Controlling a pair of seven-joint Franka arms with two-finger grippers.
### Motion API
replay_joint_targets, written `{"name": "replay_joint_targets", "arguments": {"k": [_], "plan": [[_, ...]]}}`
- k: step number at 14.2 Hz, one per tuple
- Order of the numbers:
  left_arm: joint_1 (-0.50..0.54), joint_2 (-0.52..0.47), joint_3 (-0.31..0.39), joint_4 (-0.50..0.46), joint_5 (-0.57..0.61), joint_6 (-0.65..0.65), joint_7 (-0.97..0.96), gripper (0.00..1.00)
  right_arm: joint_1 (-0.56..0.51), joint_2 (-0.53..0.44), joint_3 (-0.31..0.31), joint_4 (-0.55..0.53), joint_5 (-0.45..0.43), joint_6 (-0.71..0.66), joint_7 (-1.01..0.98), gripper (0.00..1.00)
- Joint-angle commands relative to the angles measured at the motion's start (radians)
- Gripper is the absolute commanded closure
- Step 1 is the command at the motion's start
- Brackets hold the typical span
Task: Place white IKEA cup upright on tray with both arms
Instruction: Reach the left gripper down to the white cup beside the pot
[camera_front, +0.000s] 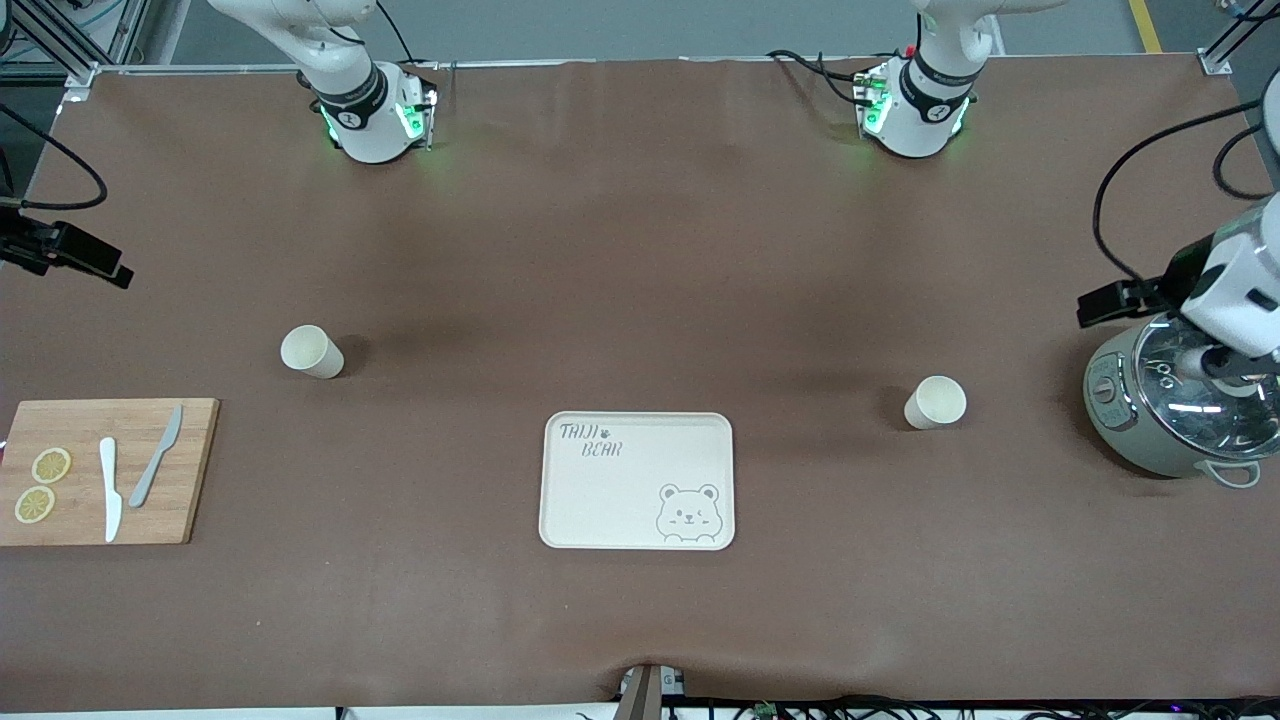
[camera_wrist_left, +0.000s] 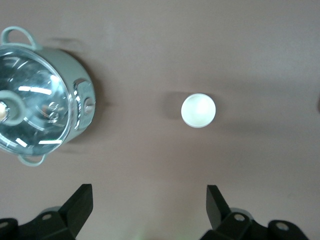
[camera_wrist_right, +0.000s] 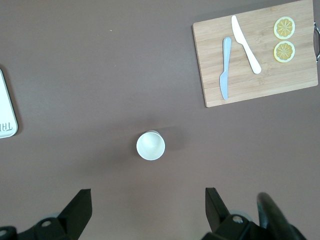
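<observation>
Brown matting covers the table; the tray (camera_front: 637, 481) lies at lower centre, flanked higher up by two upright white cups (camera_front: 312, 352) (camera_front: 935, 402). Left gripper (camera_wrist_left: 149, 206) and right gripper (camera_wrist_right: 148, 207) hover above, fingers wide. Cups look light, stiff, smooth: pinch across the rim.

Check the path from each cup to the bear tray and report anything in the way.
Nothing visible blocks either path. Bare table lies between the cup toward the right arm's end and the tray, and between the cup toward the left arm's end and the tray. The cutting board and the pot sit clear of both routes.
</observation>
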Motion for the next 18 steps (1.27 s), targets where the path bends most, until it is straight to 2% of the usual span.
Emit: {"name": "replay_joint_targets", "arguments": {"k": [1,4,8,10,12,14,16,18], "plan": [[0.004,-0.009,-0.004,-0.126,-0.003,0.145,-0.006,0.0,-0.021,0.017,0.013,0.022,0.015,-0.008,0.011,0.0],[-0.001,0.009,-0.004,-0.287,-0.003,0.366,-0.032,0.0,-0.02,0.023,0.014,0.031,0.015,-0.002,0.006,0.0],[0.008,0.051,-0.004,-0.536,-0.004,0.771,-0.049,0.0,-0.012,0.04,0.014,0.066,0.012,-0.001,0.0,0.0],[0.011,0.089,-0.004,-0.587,-0.004,0.891,-0.049,0.0,-0.012,0.072,0.016,0.1,0.013,-0.007,-0.002,0.0],[0.008,0.115,-0.006,-0.593,-0.006,0.911,-0.054,0.01,-0.015,0.077,0.016,0.1,0.013,-0.008,-0.002,0.0],[0.01,0.126,-0.007,-0.601,-0.006,0.911,-0.054,0.14,-0.016,0.085,0.016,0.098,0.012,-0.012,-0.005,0.0],[0.01,0.147,-0.007,-0.602,-0.006,0.911,-0.054,0.34,-0.016,0.121,0.014,0.101,-0.005,-0.013,-0.003,0.0],[0.008,0.169,-0.01,-0.598,-0.006,0.911,-0.054,0.44,-0.023,0.126,0.014,0.097,-0.004,-0.013,-0.002,0.0]]}}
